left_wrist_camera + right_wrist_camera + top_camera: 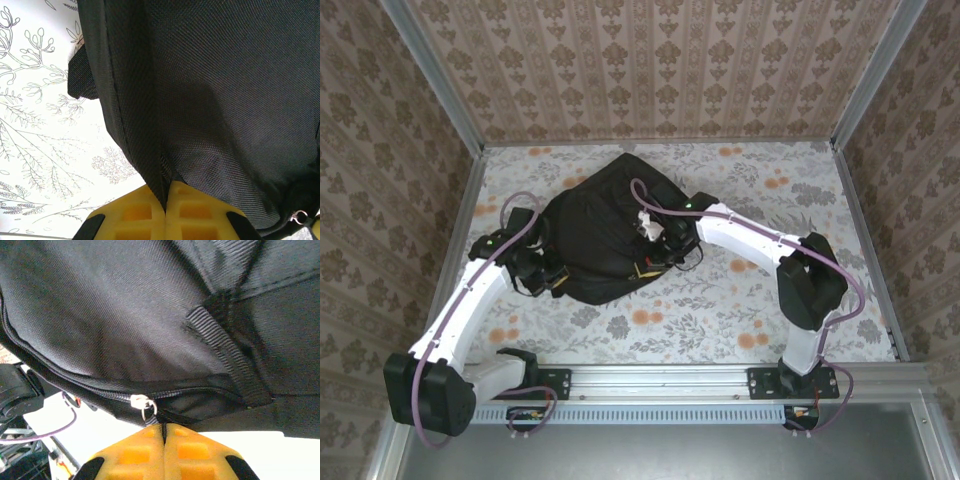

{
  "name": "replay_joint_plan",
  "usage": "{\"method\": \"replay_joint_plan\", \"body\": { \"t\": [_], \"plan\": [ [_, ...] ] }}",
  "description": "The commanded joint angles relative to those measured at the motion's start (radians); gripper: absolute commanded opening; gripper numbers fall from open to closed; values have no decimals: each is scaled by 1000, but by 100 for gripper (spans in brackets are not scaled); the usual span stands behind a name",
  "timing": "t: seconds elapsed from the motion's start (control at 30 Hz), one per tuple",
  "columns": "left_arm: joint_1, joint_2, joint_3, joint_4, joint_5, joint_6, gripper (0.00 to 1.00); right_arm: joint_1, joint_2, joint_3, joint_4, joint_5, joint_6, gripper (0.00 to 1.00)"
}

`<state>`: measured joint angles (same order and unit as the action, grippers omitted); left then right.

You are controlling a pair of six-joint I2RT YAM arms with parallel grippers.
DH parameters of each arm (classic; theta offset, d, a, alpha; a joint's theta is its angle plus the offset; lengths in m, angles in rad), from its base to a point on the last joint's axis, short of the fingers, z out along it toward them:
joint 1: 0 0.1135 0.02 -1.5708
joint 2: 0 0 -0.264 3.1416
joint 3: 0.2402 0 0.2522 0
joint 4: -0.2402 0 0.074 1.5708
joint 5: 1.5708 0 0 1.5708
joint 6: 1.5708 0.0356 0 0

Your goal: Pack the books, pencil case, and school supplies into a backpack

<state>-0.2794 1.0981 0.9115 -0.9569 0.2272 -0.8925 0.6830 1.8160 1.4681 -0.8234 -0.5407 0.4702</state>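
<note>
Centre of frame, top view: backpack (605, 235), black, slumped. Left end effector (165, 200) clamped on a fabric fold; right end effector (164, 432) pinched on the seam beside the zip pull (142, 404). Risk: thin fabric slipping free; opposed pulls dragging the bag. Bare worktop (720, 310) lower right; back wall near.

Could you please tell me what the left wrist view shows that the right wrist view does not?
Left wrist: the white floral-print table cover beside the black fabric backpack, plus a small metal ring. Right wrist: a silver zip pull, a grey webbing strap and a purple cable. Shared: backpack fabric pinched between shut yellow fingers, by the left tool and the right tool.
</note>
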Motion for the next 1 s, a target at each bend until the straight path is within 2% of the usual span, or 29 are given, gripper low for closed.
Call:
{"method": "replay_joint_plan", "body": {
  "t": [0.0,0.13,0.17,0.27,0.33,0.47,0.57,0.67,0.77,0.83,0.97],
  "plan": [
    [-10,-20,7,16,-32,26,0,-14,-49,-12,-52,77,-5,0],
    [-61,-11,14,38,-24,24,0,-20,-56,-14,-40,92,9,0],
    [-79,-8,17,54,-14,28,0,-20,-62,-15,-27,81,14,8],
    [-163,24,42,91,26,45,0,-20,-120,-35,37,48,50,45],
    [-241,61,68,114,72,58,0,-27,-186,-47,60,81,61,60],
    [-397,132,103,179,116,89,0,-89,-331,-81,67,211,106,64],
    [-508,212,142,232,139,86,3,-183,-458,-159,100,292,172,65],
    [-601,310,223,245,110,94,5,-280,-580,-239,120,357,210,65],
    [-661,423,338,235,119,115,7,-358,-682,-295,121,410,220,66],
    [-698,497,417,225,132,141,17,-400,-734,-322,119,426,220,69],
    [-737,634,542,229,209,177,26,-450,-783,-354,117,416,201,69]
  ]
}}
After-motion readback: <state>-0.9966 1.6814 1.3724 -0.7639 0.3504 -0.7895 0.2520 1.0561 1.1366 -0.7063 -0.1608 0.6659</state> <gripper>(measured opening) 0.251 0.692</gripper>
